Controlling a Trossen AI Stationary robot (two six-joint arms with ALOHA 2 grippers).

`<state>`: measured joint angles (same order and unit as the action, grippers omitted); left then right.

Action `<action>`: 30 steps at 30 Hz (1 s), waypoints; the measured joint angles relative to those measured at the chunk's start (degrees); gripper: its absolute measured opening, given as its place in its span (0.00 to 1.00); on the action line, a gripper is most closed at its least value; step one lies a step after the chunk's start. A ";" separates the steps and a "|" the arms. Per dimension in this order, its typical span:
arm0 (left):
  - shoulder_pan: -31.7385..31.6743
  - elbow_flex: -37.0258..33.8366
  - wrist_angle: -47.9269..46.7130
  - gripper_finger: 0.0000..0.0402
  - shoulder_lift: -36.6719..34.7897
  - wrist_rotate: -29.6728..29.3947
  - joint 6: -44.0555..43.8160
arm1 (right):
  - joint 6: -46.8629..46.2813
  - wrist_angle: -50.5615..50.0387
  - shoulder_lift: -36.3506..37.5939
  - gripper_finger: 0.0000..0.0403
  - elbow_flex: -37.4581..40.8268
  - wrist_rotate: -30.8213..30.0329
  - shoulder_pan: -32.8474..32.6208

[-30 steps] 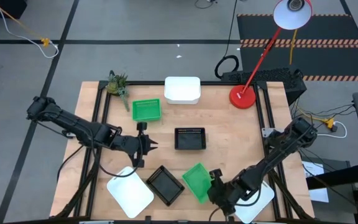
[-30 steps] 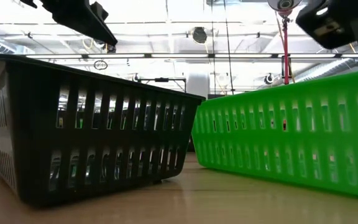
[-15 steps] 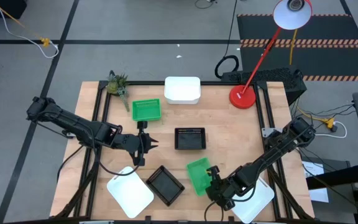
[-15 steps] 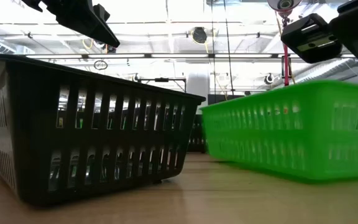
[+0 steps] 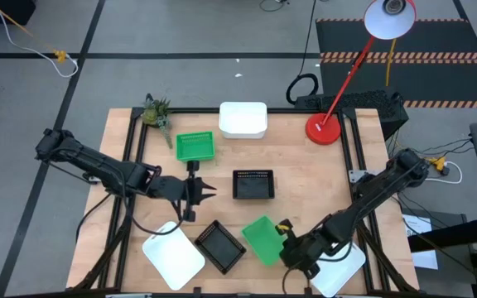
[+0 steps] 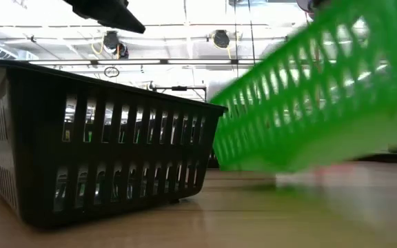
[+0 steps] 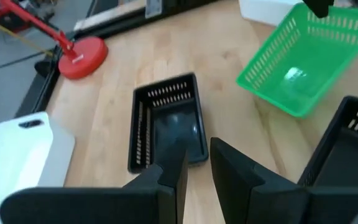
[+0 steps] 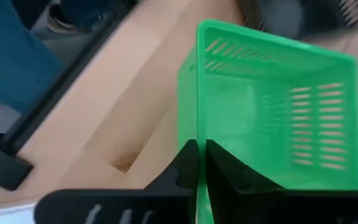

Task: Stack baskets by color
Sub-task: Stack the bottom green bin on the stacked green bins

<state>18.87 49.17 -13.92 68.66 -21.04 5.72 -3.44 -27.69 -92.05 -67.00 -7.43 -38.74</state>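
The right hand (image 5: 286, 242) clenches one rim of the green basket (image 5: 262, 239), tilted off the desk (image 5: 305, 178); that thin one-sided pinch could slip, dropping it onto the black basket (image 5: 221, 246) beside it, while the left hand (image 5: 205, 191) hangs part-open, grasping nothing

A light wooden table (image 5: 305, 178) carries a white basket (image 5: 243, 119), a red lamp base (image 5: 323, 129) and a small plant (image 5: 156, 111) along its far edge. Just beyond the left gripper (image 5: 208, 191) lie a green basket (image 5: 195, 146) and a black basket (image 5: 252, 185). Nearer than that gripper sit a white tray (image 5: 173, 255) and a second black basket (image 5: 220, 246).
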 joint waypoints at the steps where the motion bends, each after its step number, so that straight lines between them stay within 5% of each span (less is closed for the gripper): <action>1: 0.00 0.00 0.62 0.18 0.00 0.00 0.36 | 1.39 -0.02 1.13 0.02 0.00 -0.03 0.00; 10: 4.24 0.03 7.99 0.20 0.00 0.15 7.92 | 21.41 -0.30 11.03 0.02 -0.02 -3.22 0.49; 17: 8.35 5.51 7.66 0.41 2.69 -1.80 8.24 | 32.36 0.73 15.78 0.02 -0.07 -4.74 4.53; 22: 9.49 12.43 4.35 0.52 8.59 -2.02 9.27 | 34.73 3.05 15.14 0.02 -0.11 -3.08 9.39; 30: 9.07 24.71 -5.94 0.53 20.48 -2.01 9.74 | 37.25 5.50 9.56 0.02 -0.11 -1.50 11.48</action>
<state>27.94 73.88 -19.86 89.14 -23.05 15.47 33.82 -22.20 -82.50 -67.11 -8.93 -27.27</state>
